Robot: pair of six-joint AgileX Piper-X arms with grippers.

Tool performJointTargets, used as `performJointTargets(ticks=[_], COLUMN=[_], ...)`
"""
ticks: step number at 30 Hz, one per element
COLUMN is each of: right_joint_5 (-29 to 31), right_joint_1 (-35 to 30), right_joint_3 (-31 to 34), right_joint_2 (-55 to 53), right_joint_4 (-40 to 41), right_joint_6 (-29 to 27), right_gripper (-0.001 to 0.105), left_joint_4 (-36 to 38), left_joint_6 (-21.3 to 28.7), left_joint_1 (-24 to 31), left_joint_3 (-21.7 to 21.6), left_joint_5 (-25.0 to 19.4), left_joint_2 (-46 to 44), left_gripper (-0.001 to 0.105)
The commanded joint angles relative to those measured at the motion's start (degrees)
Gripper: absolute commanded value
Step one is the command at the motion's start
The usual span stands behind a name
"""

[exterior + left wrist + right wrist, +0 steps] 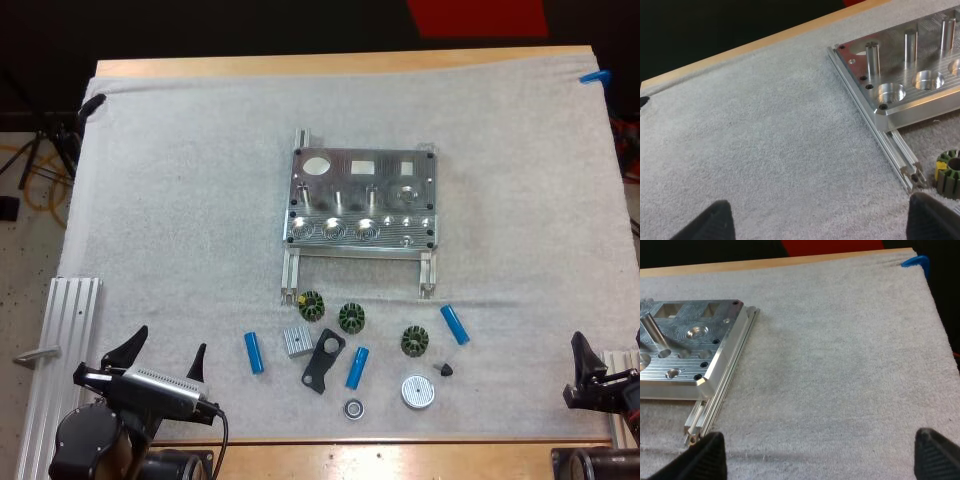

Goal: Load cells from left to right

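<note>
A machined metal fixture (362,200) with round pockets and upright pins stands mid-mat on two rails. In front of it lie three blue cylinders: left (254,352), middle (357,367) and right (455,324). My left gripper (167,352) is open and empty at the near left, just left of the left cylinder. The left wrist view has its fingers (715,222) wide apart over bare mat, with the fixture's corner (920,95) ahead. My right gripper (603,368) is at the near right edge. Its fingers (710,452) stand apart and empty short of the fixture (690,350).
Three green-and-black stators (312,305) (351,318) (415,341), a small metal block (297,341), a black bracket (323,360), a white disc (418,391), a small bearing (353,408) and a black cone (446,369) lie among the cylinders. An aluminium rail (65,340) flanks the mat's left.
</note>
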Motion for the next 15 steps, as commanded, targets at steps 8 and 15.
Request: performJointTargets(ticks=[8,15], right_joint_5=[-0.33,-4.52], right_joint_1=[-0.30,-0.30], right_joint_3=[-0.07,-1.48], right_joint_2=[-2.19,-0.25], right_joint_4=[-0.07,-0.45], right_joint_6=[-1.08,-1.53], right_gripper=[0.074,0.074], left_joint_4=[-2.02,-1.80], left_joint_6=[-0.45,-0.42], left_joint_1=[-0.04,-0.04], left_joint_3=[0.36,-2.13], left_joint_5=[2.64,4.14], left_joint_2=[-7.72,-4.73], left_gripper=[0.069,0.069])
